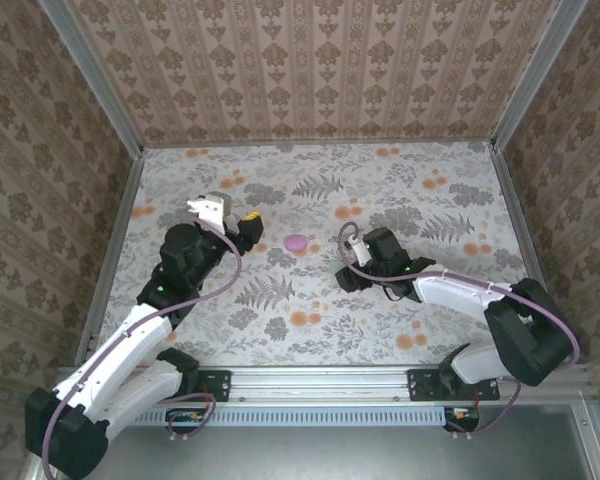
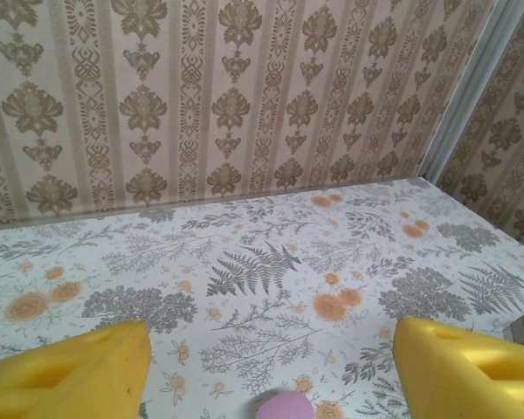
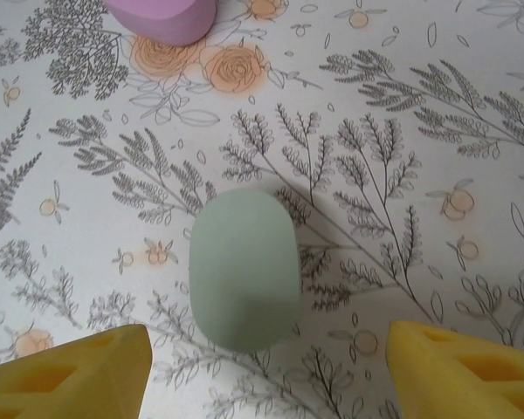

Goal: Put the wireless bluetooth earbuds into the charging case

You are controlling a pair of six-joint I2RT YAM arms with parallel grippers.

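We see a flat tabletop covered in a white cloth printed with grey ferns and orange flowers [image 1: 430,190], boxed in on three sides by walls of beige damask wallpaper [image 1: 310,70], with bare aluminium frame posts [image 1: 95,78] in the back corners. An aluminium rail [image 1: 320,380] runs along the near edge and carries both arm bases. The cloth lies smooth, with no wrinkles that we can make out. A pink oval charging case [image 1: 296,242] sits lid-down near the table centre, between the two arms. From the left wrist, the left gripper [image 2: 271,349] has its yellow foam fingers [image 2: 79,371] spread wide. Nothing is held, and the pink case's rim is just peeking up at the bottom edge between them, with no contact that we can see. It points toward the back wall. From the right wrist, the right gripper [image 3: 271,349] is also spread wide. A mint-green oval charging case [image 3: 244,271] lies closed on the cloth just ahead of it and roughly centred in the gap. Both yellow pads [image 3: 458,367] are clear of the case's sides. The pink case is at the top left of that view, near the mint one but apart from it. Both cases look shut. The earbuds are too small for us to pick out, so we cannot tell where they are.
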